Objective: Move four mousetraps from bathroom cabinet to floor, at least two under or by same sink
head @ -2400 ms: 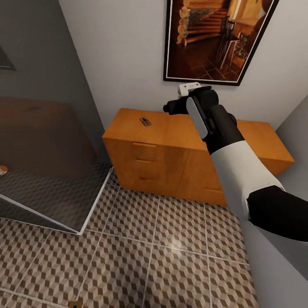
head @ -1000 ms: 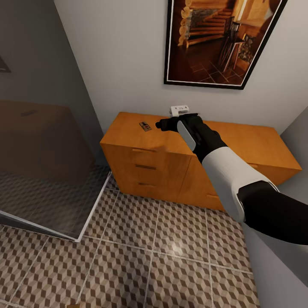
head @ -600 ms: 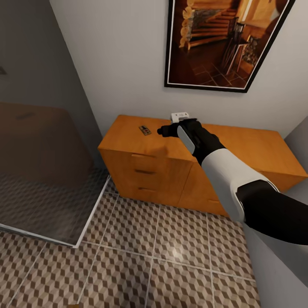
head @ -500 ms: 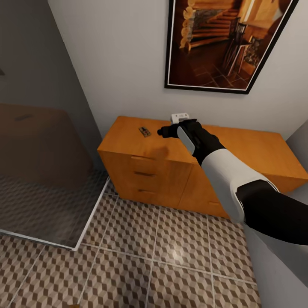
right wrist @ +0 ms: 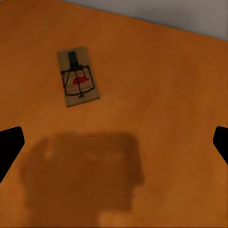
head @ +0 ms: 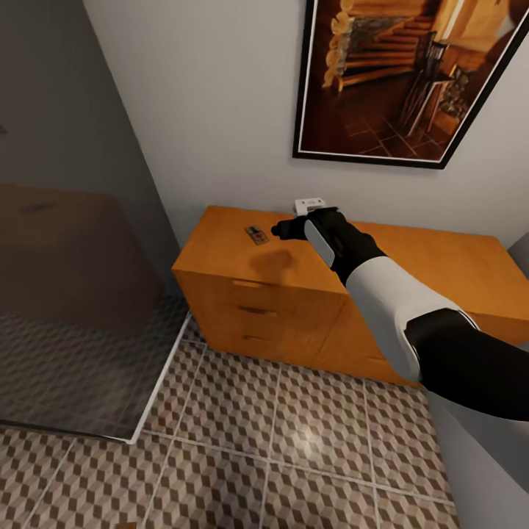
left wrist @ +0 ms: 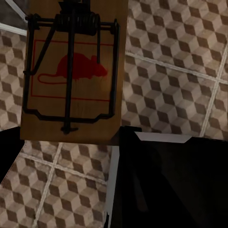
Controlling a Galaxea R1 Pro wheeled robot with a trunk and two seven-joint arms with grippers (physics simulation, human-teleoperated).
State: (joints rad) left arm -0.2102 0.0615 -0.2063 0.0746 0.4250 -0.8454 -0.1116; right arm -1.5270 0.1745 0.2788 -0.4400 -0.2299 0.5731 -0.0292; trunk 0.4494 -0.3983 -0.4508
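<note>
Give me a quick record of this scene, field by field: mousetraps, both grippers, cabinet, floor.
mousetrap on cabinet: one, lying flat on the top, ungrasped
cabinet: orange-brown chest, drawers shut
right gripper: above the cabinet top beside that trap, fingers spread wide
left gripper: second mousetrap close before its camera, above the tiles; grip itself unclear
floor: cube-pattern tiles

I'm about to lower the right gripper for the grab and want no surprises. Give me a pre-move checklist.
1. Small brown wooden mousetrap lying flat on the orange-brown wooden cabinet: ok.
2. Right gripper open: ok, fingertips wide apart in the right wrist view.
3. Right gripper centred over that mousetrap: not ok; it lies off to one side, not between the fingertips.
4. Fingertips apart from that mousetrap: ok.
5. Left gripper's hold on the second mousetrap, seen above the cube-patterned tiled floor: cannot tell.
</note>
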